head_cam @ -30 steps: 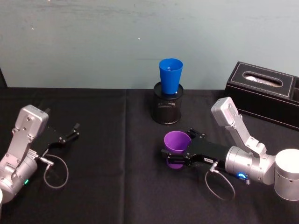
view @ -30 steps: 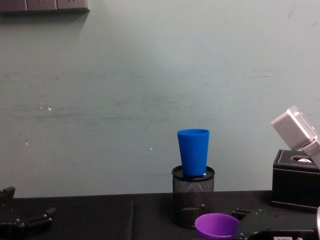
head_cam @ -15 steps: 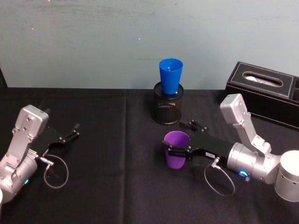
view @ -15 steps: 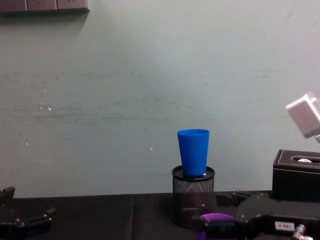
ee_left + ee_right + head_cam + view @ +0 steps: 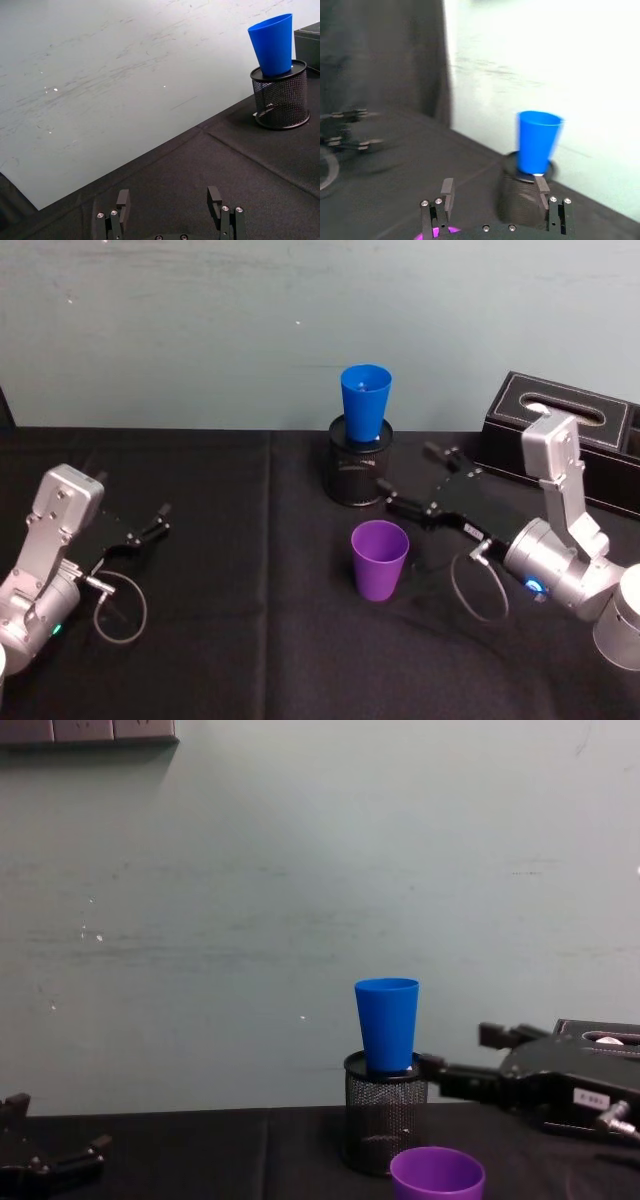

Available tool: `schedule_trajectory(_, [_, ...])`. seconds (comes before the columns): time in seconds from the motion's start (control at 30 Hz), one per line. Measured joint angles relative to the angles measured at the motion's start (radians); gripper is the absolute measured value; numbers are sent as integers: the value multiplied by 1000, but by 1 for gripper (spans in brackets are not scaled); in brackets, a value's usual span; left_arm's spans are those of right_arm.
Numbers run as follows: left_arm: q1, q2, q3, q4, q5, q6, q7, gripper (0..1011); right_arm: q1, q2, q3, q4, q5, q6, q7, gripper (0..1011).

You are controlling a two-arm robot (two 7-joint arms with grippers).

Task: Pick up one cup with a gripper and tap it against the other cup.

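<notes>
The purple cup [image 5: 379,558] stands upright and free on the black cloth, in front of the black mesh pen holder [image 5: 360,475]; its rim also shows low in the chest view [image 5: 437,1175]. The blue cup [image 5: 365,403] stands on top of that holder, likewise the blue cup [image 5: 387,1023] seen from the side. My right gripper [image 5: 410,478] is open, raised just right of the holder and above and behind the purple cup, holding nothing. In the right wrist view the blue cup [image 5: 537,142] shows beyond its right-hand finger. My left gripper [image 5: 158,522] rests open at the far left.
A black tissue box [image 5: 560,440] sits at the back right, close behind my right arm. The mesh holder [image 5: 385,1120] stands near the wall. Black cloth [image 5: 250,620] covers the table, bare between the two arms.
My right gripper let go of the purple cup, then lifted and drew back to the right toward the holder. The purple cup now stands alone on the cloth. The left arm stayed still.
</notes>
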Motion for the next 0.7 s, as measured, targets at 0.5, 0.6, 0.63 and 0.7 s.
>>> schedule_trajectory(0.5, [0,0,0,0,0,0,0,1011,-24,-34,56,-16,-195,211,-346,1003])
schedule_trajectory(0.6, [0,0,0,0,0,0,0,1011,-22,-38,57,-10,-213,237,-358,1003])
schedule_trajectory(0.63, [0,0,0,0,0,0,0,1011,-21,-39,57,-8,-217,243,-358,1003])
schedule_trajectory(0.7, [0,0,0,0,0,0,0,1011,-17,-44,56,0,-224,261,-353,1003])
